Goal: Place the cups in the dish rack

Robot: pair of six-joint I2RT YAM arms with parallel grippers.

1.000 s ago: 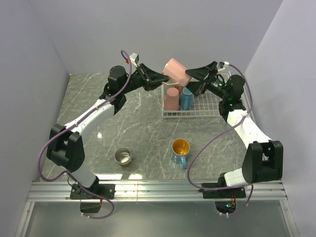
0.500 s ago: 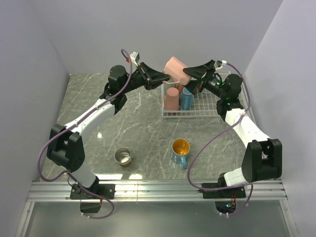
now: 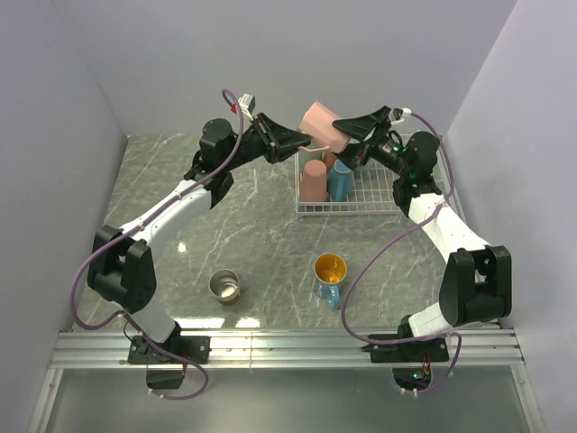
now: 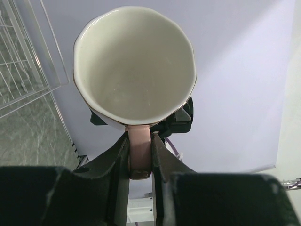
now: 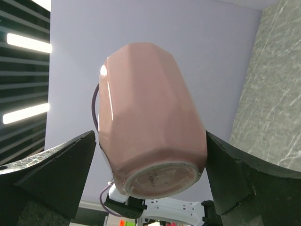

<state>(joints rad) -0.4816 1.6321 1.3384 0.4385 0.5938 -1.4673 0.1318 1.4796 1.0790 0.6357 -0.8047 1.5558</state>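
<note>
Left pincer (image 4: 140, 155) pinches pink mug (image 4: 134, 66) by handle, right pincer (image 5: 150, 162) gapes round it; we've 2+ in rack (image 3: 379, 194) below, 2 cups (image 3: 224, 286) on surface (image 3: 201, 231).

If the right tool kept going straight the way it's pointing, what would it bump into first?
The pink mug: its base faces the open right tool, apparently just ahead, while the left tool grips its handle.

Between our right gripper's (image 5: 150, 141) wide-spread fingers (image 5: 56, 174) we see the pale pink mug (image 5: 150, 113) — base toward us, tilted, its sides right at both fingertips; whether they touch we cannot tell. Beyond the right-hand finger lies the grey marbled tabletop (image 5: 277, 89).
</note>
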